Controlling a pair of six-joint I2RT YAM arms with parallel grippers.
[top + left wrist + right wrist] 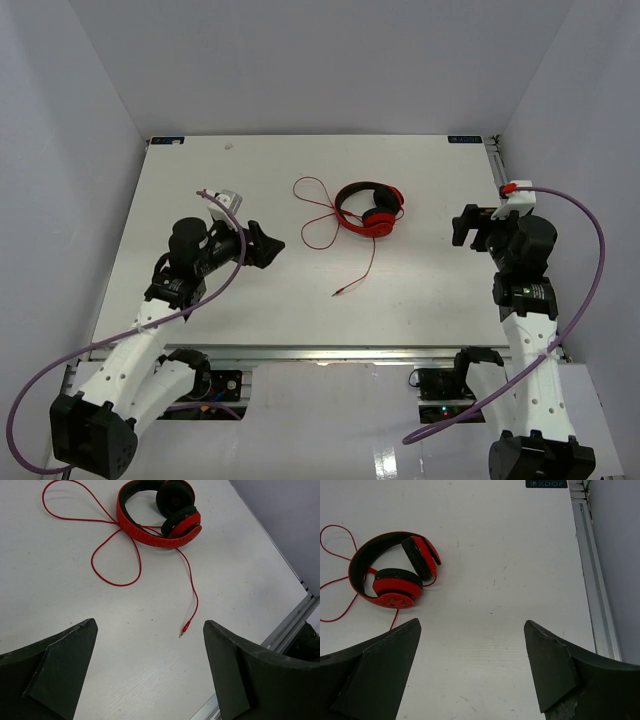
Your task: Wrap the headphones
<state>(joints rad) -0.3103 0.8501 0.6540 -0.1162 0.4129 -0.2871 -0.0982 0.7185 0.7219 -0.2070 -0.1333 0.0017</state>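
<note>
a white counter [420, 290] seen from above, with grey walls on three sides. the red headphones [368, 210] lie flat just past the centre, toward twelve o'clock. the ear cups are tucked in against the headband.

the thin red cable [312, 215] is not wound. it spills out at nine o'clock from the headband in a loose figure-eight. one strand then trails toward seven o'clock and ends in the plug [183, 630], which lies alone on bare counter. with the cable spread like this, the wrapping looks not yet begun.

the left fingers [60, 665] sit at nine o'clock from the headphones and are spread wide, holding nothing. they point in toward the cable loops and the plug. the right fingers [375, 670] sit at three o'clock, likewise parted and empty, facing the ear cups. neither touches the headphones or the cable. flanking the headphones this way probably lets one arm steady them while the other gathers the cable.

there is open counter all round the headphones. the plug is well in from the near edge at six o'clock. a metal rail [590, 570] runs along the counter's three o'clock edge, near the right arm, so that side has the least room to swing.
</note>
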